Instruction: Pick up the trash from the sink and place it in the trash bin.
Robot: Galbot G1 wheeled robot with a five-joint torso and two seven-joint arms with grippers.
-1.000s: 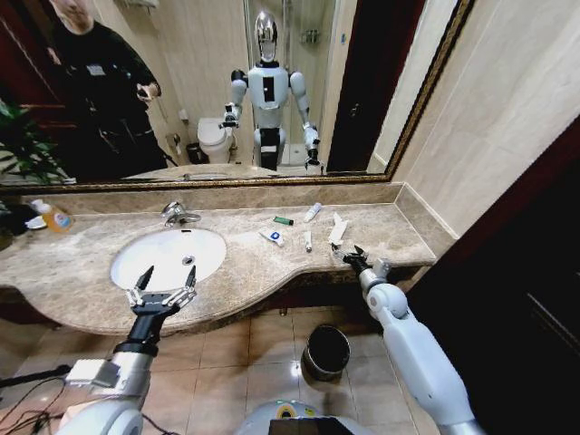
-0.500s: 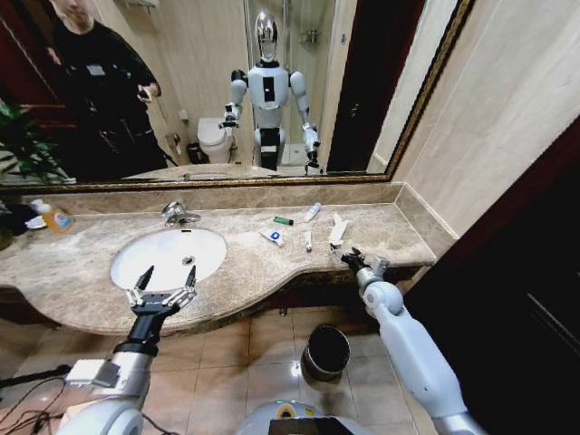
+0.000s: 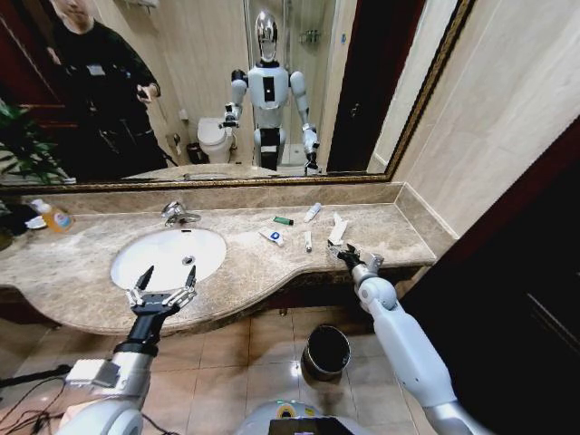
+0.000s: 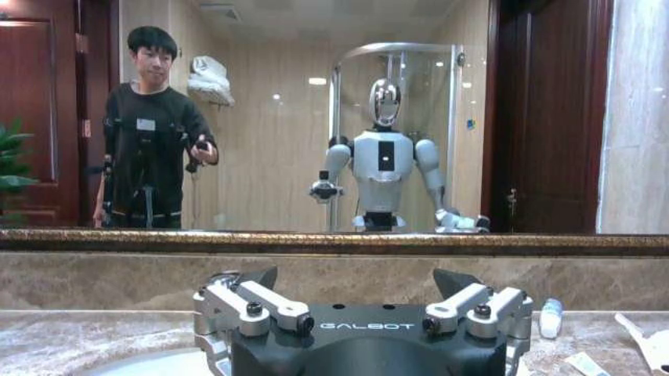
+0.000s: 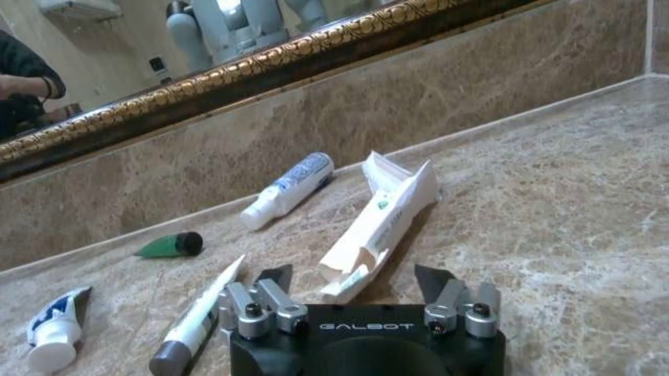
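Observation:
The trash lies on the marble counter right of the sink (image 3: 136,272), not in the basin: a white sachet with a blue mark (image 3: 271,236), a thin tube (image 3: 308,241), a tiny green piece (image 3: 284,220), a white tube (image 3: 312,212) and a crumpled white wrapper (image 3: 337,229). My right gripper (image 3: 344,253) is starting to close at the counter's front edge, right at the wrapper. In the right wrist view the wrapper (image 5: 381,223) points in between the open fingers of the right gripper (image 5: 356,283). My left gripper (image 3: 163,287) stays open over the sink's front rim. The trash bin (image 3: 325,352) stands on the floor below.
A chrome tap (image 3: 177,214) sits behind the basin. A clear bottle of orange liquid (image 3: 53,216) stands at the counter's far left. The mirror and a wall bound the counter at the back and right. Tiled floor surrounds the bin.
My right gripper has moved forward and to the left over the counter edge, closer to the white wrapper. The left arm has not moved.

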